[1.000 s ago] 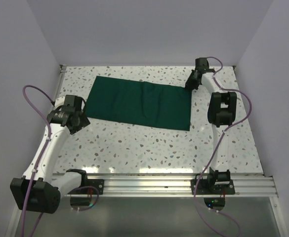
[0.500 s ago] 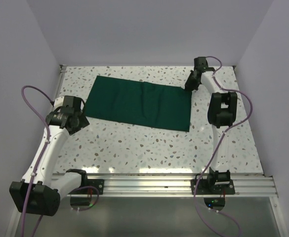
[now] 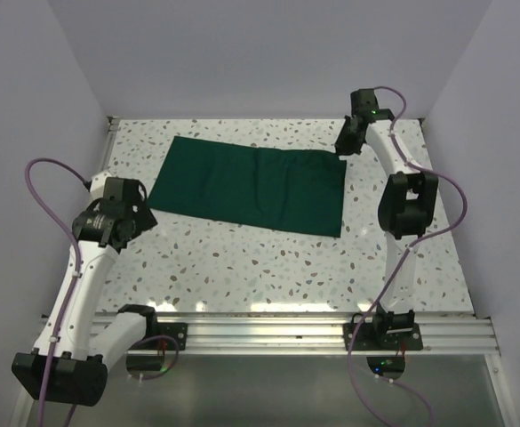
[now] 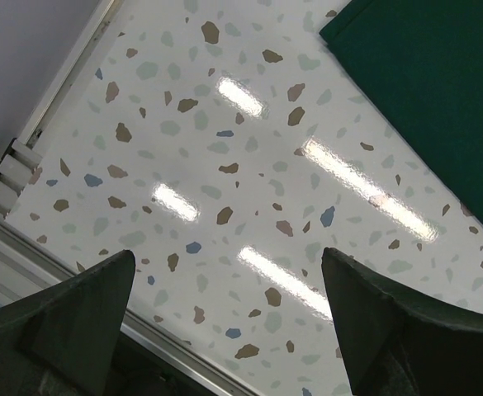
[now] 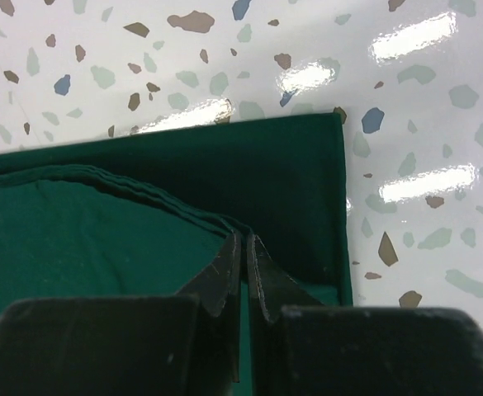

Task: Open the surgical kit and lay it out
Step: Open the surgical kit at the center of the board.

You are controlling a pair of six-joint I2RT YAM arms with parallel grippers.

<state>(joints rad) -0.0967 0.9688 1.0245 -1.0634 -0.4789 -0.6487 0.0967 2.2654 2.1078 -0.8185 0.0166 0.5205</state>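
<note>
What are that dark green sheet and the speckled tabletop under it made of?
The green sheet looks like woven fabric with a matte finish: it shows soft creases, and the right wrist view shows stacked folded edges. The tabletop is a hard, glossy white surface with coloured flecks, terrazzo-like, and it mirrors lights as bright streaks. Whether it is real stone or printed laminate, I cannot tell.

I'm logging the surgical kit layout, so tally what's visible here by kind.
Green cloth: 1
Claws: 2 (left claw open, right claw shut on the cloth's corner)
Total: 3
</note>
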